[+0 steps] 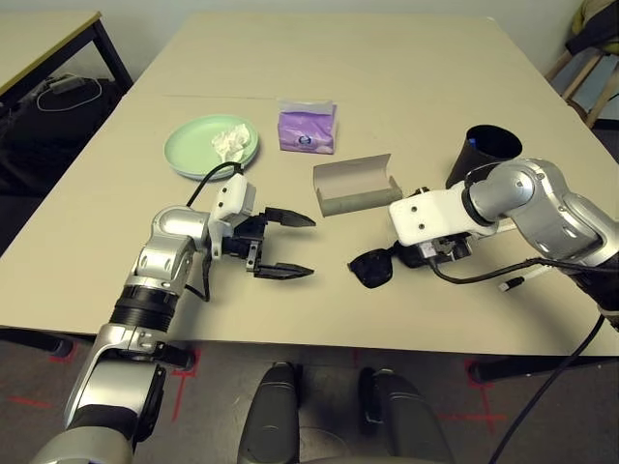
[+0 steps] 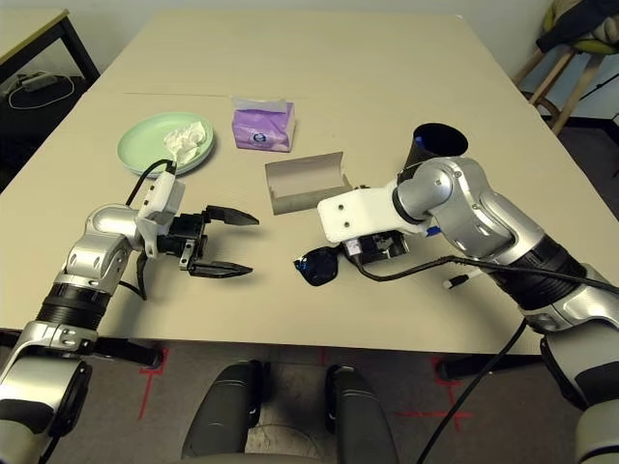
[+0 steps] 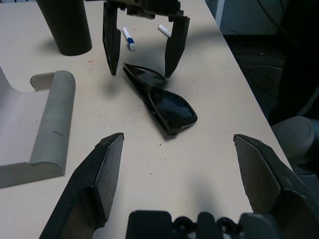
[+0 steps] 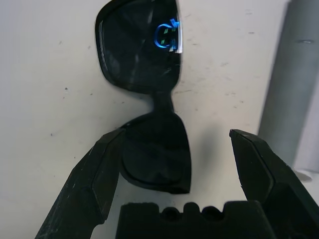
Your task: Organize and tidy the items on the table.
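Note:
Black sunglasses [image 1: 370, 269] lie folded on the beige table [image 1: 387, 68], near the front edge. My right gripper [image 4: 174, 164] hangs open right over them, one finger on each side of a lens, not closed on it. My left gripper [image 1: 285, 246] is open and holds nothing, a hand's width left of the sunglasses and pointing at them. The grey glasses case [image 1: 353, 184] lies open behind the sunglasses. A black cup [image 1: 484, 155] stands behind my right arm. Crumpled white tissue [image 1: 230, 143] sits on a pale green plate [image 1: 198, 150], with a purple tissue pack [image 1: 308, 129] beside it.
Two pens [image 3: 128, 37] lie on the table to the right of the right gripper, near the cup. A black cable [image 1: 484, 275] trails from my right wrist over the table's front right. A smaller dark-legged table [image 1: 39, 39] stands off to the far left.

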Available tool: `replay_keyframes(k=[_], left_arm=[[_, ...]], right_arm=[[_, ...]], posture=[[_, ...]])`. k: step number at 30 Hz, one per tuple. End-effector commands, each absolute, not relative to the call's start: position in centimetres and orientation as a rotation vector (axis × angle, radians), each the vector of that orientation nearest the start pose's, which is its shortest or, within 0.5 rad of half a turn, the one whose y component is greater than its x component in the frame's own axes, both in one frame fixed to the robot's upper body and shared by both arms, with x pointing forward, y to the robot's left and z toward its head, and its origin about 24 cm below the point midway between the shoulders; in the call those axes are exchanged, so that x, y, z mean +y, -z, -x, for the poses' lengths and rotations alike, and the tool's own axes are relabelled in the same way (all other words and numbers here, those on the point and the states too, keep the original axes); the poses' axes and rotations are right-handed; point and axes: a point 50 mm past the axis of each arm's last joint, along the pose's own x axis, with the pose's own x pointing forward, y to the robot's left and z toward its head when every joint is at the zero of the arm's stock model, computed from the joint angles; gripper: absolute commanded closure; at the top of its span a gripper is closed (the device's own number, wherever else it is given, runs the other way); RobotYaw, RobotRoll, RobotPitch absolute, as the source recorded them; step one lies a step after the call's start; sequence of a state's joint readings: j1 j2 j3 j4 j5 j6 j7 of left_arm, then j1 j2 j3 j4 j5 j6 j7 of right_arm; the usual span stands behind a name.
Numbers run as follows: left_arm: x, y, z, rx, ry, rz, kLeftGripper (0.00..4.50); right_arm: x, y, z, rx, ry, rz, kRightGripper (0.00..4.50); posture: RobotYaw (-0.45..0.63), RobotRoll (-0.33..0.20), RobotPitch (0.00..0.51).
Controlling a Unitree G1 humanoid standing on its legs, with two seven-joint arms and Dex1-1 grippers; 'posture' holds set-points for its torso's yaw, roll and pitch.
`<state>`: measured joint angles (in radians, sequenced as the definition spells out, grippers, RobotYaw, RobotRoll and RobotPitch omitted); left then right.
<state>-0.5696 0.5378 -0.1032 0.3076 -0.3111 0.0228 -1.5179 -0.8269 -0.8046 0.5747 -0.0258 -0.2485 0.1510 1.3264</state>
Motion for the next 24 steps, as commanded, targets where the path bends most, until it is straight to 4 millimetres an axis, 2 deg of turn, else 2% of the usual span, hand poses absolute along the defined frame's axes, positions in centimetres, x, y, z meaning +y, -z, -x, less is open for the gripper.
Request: replay_keyframes(k=[1, 14, 24], left_arm=[[17.0, -13.7, -29.8, 0.025, 1.569, -0.391, 0.04], [17.2, -13.5, -29.6, 0.036, 1.561, -0.408, 0.04], [17.4, -13.6, -29.5, 0.045, 1.561, -0.43, 0.04]], right_arm=[[-12.8, -17.7, -30.7, 0.323, -1.379, 1.461, 0.0], [-10.7, -19.6, -30.7, 0.269, -1.408, 1.538, 0.0], [-10.9, -20.1, -30.7, 0.301, -1.426, 1.548, 0.0]], posture=[[0.23, 0.0, 0.17], [0.24, 0.0, 0.166], [0.25, 0.0, 0.163]])
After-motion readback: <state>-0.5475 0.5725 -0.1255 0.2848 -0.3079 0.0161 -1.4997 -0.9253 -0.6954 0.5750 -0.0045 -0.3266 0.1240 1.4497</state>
